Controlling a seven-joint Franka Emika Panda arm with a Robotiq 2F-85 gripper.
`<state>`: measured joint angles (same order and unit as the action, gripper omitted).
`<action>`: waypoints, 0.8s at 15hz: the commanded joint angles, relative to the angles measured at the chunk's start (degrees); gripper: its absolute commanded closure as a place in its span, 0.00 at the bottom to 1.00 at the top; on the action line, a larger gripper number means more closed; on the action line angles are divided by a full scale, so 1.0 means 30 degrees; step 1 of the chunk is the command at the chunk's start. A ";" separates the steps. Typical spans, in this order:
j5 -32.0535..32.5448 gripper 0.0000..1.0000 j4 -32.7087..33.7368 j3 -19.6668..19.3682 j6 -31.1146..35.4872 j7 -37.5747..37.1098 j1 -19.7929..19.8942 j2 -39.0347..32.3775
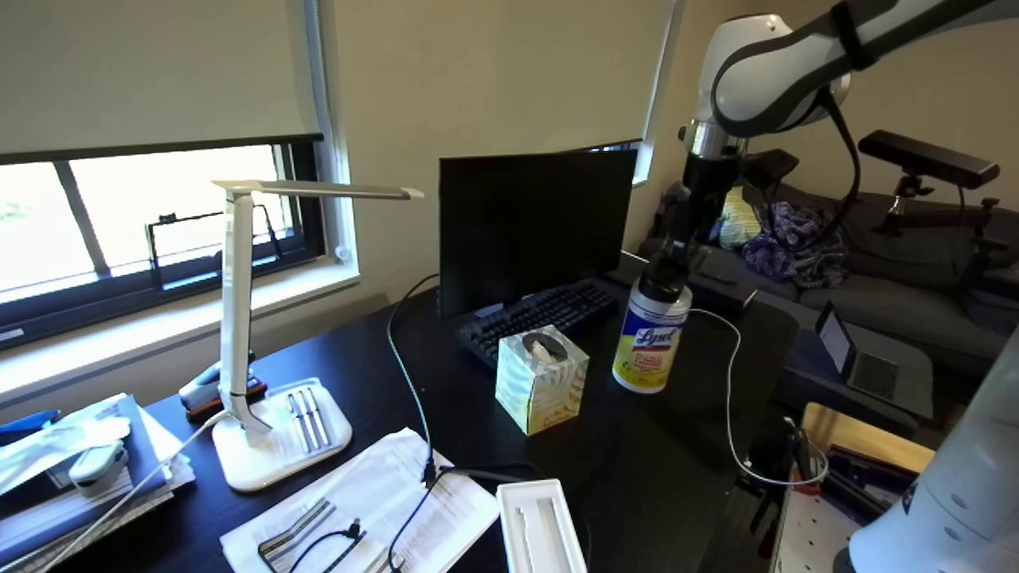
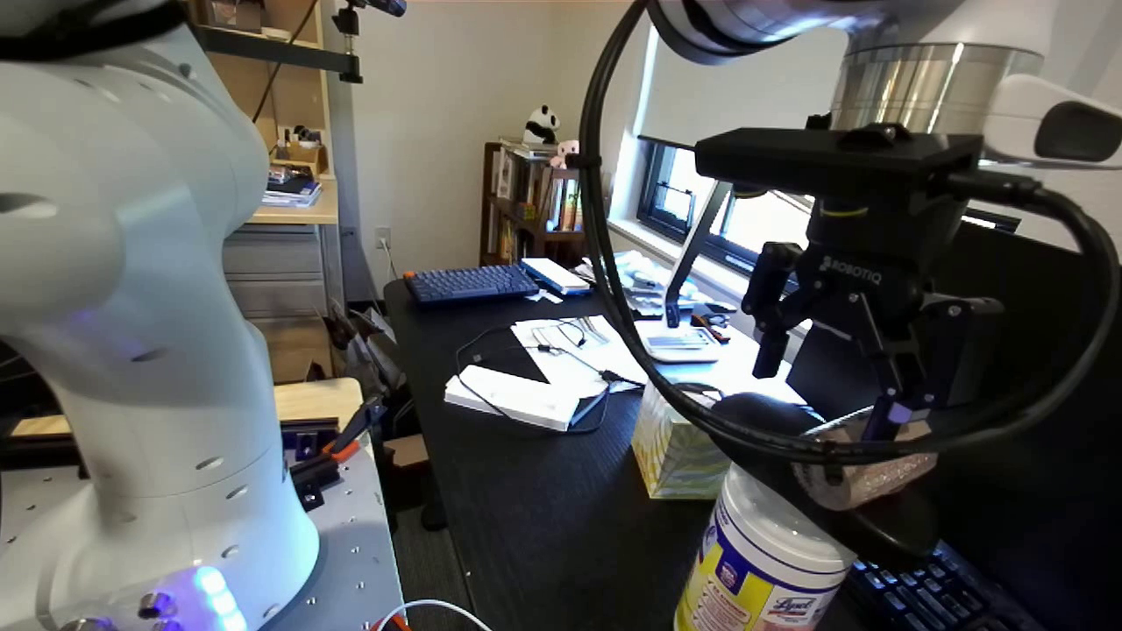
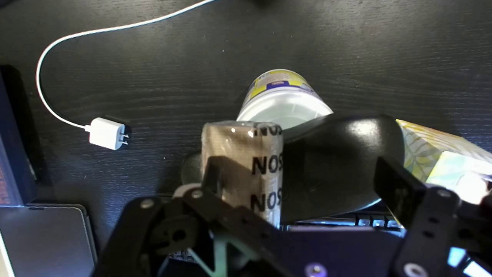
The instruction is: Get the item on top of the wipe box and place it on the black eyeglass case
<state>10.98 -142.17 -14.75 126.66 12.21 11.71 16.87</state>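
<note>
The wipe box (image 1: 541,386), a pale yellow-green and white carton, stands on the desk with a tissue in its top opening. It also shows in an exterior view (image 2: 679,447). The black eyeglass case (image 3: 334,165) lies across the top of the Lysol canister (image 1: 649,342). A brown wrapped roll with black letters (image 3: 246,146) lies on the case, towards one end; it also shows in an exterior view (image 2: 868,482). My gripper (image 3: 300,169) is open above the case. One finger overlaps the roll in view; I cannot tell if it touches. The other finger is well apart from the roll.
A monitor (image 1: 541,231) and keyboard (image 1: 549,310) stand behind the canister. A white charger (image 3: 105,133) with cable and a dark tablet-like device (image 3: 46,238) lie nearby. A lamp (image 1: 239,302), papers (image 1: 382,493) and an open white box (image 1: 541,529) are further along the desk.
</note>
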 commanded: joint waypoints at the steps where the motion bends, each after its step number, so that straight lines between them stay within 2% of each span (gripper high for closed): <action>1: -0.0257 0.00 -0.0302 0.0192 0.0355 -0.0219 0.0067 0.0163; 6: -0.0507 0.00 -0.0244 0.0327 0.0284 -0.0280 -0.0085 0.0078; 12: -0.0775 0.00 -0.0377 0.1098 0.0536 -0.0923 -0.0753 0.0034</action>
<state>10.54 -142.16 -13.02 126.66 11.14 10.55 16.88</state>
